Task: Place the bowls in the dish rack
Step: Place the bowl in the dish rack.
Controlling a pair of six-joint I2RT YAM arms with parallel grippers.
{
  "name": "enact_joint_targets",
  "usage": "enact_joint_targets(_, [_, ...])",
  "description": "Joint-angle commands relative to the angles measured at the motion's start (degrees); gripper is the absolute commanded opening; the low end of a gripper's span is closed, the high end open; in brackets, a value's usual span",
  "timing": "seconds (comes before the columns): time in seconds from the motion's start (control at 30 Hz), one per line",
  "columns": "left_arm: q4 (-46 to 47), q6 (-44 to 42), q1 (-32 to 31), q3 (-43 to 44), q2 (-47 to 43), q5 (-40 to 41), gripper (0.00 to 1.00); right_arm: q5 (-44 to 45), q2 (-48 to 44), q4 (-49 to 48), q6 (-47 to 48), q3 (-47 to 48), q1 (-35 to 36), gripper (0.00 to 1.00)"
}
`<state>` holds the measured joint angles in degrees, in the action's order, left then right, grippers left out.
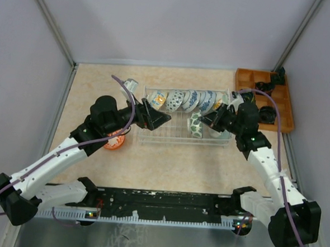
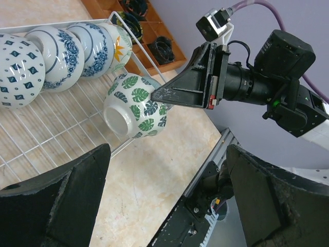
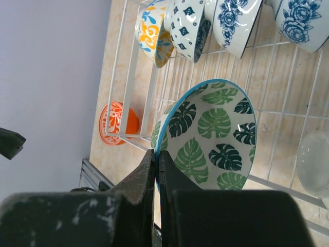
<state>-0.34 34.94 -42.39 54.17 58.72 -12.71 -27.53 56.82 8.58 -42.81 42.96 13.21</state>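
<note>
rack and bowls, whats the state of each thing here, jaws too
leaf bowl, on its side at the rack's near edge, rim gripped
right gripper, jaws shut on leaf bowl's rim
left gripper, jaws open, empty
bowl row, on edge along the rack's far side
orange bowl, on the table outside the rack

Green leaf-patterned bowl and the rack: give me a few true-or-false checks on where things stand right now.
1. The right tool is shut on the rim of the green leaf-patterned ceramic bowl. True.
2. The left tool holds a bowl. False: it is open and empty.
3. The orange ceramic bowl sits inside the pale wire dish rack. False: it is on the table, outside the rack's left end.
4. Blue-patterned white bowls stand on edge in a row along the rack's far side. True.
</note>
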Motion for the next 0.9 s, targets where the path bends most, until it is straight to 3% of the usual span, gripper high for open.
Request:
enact_joint_targets(0.0, [2.3,0.1,-0.4,1.2,0.3,-1.1,1.00,-0.4,-1.3,-6.6,-2.6,-1.4,-0.5,0.00])
enact_joint_targets(0.6, [2.5,-0.5,-0.4,0.9,0.6,-1.0,1.00,2.4,1.6,-14.5,-6.2,-5.8,-0.6,0.00])
enact_joint_targets(0.87, [2.1,-1.2,-0.4,2.8,4.9,-0.3,1.00,2.7,2.5,-17.4,-7.2,-8.6,-0.6,0.00])
